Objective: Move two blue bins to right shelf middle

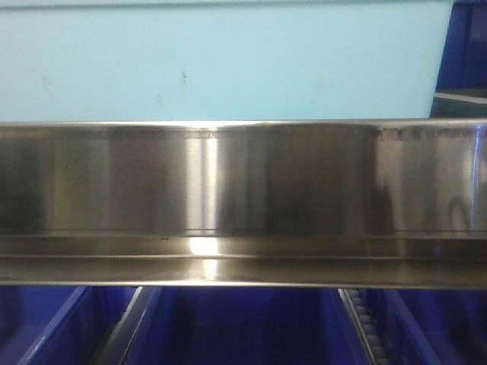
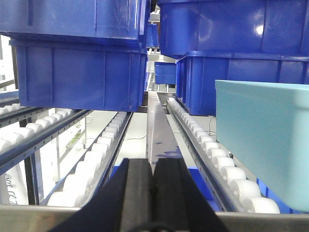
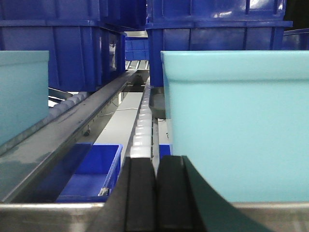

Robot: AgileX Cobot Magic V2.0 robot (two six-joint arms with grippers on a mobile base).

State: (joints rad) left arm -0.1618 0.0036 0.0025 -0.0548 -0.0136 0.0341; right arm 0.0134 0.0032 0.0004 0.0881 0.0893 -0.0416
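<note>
1. Our left pincer has its fingers pressed together, and we see nothing held between them.
2. Ahead of it and higher up, stacked blue bins sit over the roller tracks, one stack on each side. A pale teal bin stands just to its right.
3. Our right pincer is also together and empty. A second teal bin stands close on its right.

Closed hand near turquoise bin
</note>
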